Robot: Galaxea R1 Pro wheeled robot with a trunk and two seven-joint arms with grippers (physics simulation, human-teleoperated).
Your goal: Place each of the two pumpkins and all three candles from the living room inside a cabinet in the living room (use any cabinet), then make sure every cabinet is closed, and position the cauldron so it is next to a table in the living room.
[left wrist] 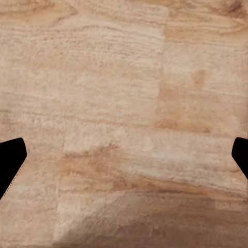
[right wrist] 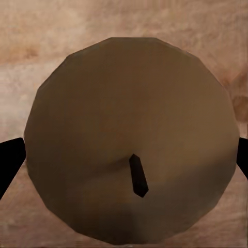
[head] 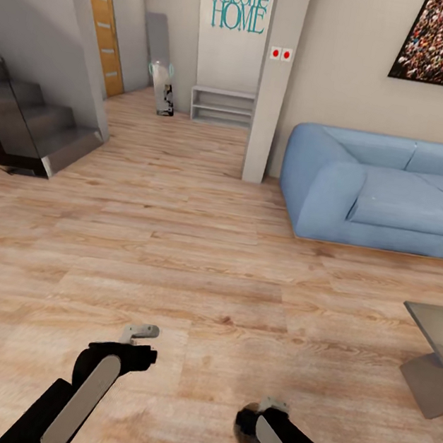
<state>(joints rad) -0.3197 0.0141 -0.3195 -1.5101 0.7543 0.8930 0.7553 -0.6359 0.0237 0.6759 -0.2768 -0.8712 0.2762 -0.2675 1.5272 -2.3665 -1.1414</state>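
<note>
Tan-brown candle point(right wrist: 132, 139) sits pinched in the right gripper point(right wrist: 124, 160); its dark wick point(right wrist: 138, 175) faces the camera. Left gripper point(left wrist: 124, 160) hangs spread and empty over the wood floor point(head: 194, 260); the blue sofa point(head: 390, 194) stands far right.

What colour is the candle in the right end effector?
Tan-brown with a dark wick; the candle shows best in the right wrist view.

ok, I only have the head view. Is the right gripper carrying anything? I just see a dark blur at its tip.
Observer: Yes. The right wrist view shows a round tan-brown candle, dark wick facing the camera, sitting in the right gripper. Its rim reaches both fingertips.
Operator: Is the left one loaded too?
Observer: No. The left gripper is open, with bare wood floor between its fingers.
Operator: What's behind the candle?
Observer: The same wood floor shows around its rim, so it looks carried above the floor, not set in anything.
</note>
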